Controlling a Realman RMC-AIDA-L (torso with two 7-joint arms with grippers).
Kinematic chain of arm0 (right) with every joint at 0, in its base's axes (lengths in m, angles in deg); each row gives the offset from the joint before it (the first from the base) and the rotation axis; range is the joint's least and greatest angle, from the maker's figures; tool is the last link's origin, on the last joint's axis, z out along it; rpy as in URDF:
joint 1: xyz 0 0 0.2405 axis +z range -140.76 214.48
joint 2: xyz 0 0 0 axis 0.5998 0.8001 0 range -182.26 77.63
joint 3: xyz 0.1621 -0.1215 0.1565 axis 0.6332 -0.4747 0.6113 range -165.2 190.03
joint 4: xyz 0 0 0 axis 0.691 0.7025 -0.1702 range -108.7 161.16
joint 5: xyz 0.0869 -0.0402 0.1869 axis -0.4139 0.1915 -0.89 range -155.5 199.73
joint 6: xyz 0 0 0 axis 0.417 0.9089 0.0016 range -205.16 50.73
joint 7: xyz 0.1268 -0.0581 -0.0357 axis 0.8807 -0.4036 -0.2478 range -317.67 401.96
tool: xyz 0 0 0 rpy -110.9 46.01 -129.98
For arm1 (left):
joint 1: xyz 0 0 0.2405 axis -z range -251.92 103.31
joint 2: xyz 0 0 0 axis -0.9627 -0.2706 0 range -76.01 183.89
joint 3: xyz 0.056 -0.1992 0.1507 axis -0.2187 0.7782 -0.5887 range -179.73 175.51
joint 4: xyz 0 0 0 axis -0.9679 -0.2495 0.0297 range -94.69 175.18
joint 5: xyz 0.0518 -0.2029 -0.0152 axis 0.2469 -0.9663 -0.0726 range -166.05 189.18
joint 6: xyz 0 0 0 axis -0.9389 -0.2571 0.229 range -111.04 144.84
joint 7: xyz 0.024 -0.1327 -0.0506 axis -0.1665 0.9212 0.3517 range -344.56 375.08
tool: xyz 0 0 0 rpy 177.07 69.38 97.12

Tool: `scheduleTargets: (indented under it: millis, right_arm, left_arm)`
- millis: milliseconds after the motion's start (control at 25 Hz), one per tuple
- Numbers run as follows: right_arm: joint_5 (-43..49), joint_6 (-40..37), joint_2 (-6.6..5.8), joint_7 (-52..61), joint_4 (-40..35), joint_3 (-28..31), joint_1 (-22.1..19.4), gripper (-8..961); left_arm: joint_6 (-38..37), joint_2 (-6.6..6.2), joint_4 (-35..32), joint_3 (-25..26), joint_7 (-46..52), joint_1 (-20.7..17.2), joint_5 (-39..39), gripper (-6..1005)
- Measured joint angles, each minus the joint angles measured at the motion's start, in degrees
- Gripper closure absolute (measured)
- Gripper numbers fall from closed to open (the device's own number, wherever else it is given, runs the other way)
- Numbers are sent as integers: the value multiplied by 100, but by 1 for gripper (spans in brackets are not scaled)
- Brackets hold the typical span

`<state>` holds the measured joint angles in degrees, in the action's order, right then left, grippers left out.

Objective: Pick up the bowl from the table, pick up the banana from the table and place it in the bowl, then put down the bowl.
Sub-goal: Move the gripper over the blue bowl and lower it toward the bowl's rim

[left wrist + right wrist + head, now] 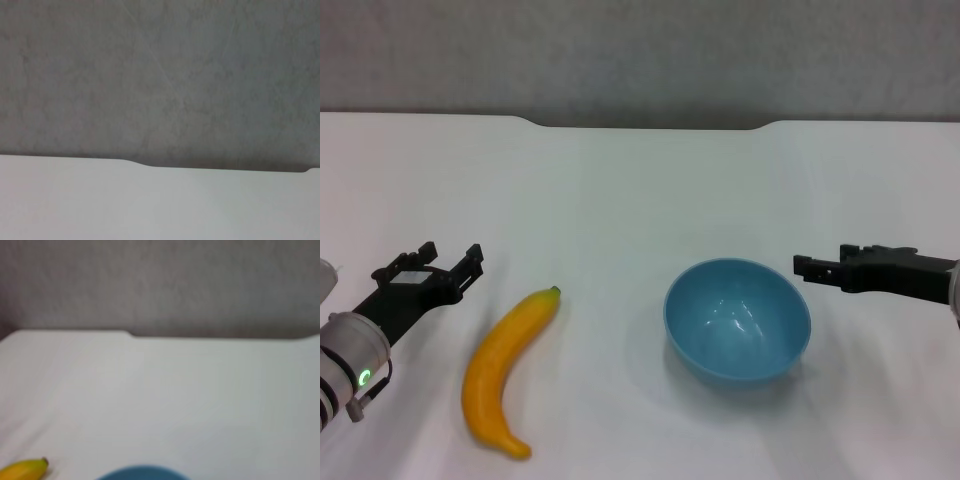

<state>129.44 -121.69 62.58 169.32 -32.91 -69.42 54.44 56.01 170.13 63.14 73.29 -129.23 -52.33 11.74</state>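
The light-blue bowl stands upright and empty on the white table, right of centre. The yellow-orange banana lies on the table left of the bowl, its stem tip pointing away from me. My left gripper is open and empty, just left of the banana's stem end and apart from it. My right gripper hovers just right of the bowl's rim, holding nothing. The right wrist view shows the bowl's rim and the banana's tip. The left wrist view shows only table and wall.
The table's far edge has a shallow notch with a grey wall behind it. Bare white tabletop lies beyond the bowl and banana and between them.
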Motion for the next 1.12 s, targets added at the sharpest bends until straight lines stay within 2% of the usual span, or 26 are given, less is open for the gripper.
scheduleTargets:
  millis: [240,440,480,640,1120]
  right_arm:
    - [478,-954,1,248,108,564,397,122]
    - [918,-1348,-7,602,303,840,721,122]
    - [1253,-1384,-3,744,344,919,806,122]
    - [1584,-1388,7,826,415,1034,894,122]
    - [1554,-1284,39,798,1127,882,1408,123]
  left_arm:
    - [0,0,1,0,0,5,0,307]
    - [1,0,12,0,0,16,0,307]
    - [1,0,13,1,0,18,0,306]
    - [1,6,13,1,0,27,0,306]
    - [1,9,17,1,0,48,0,304]
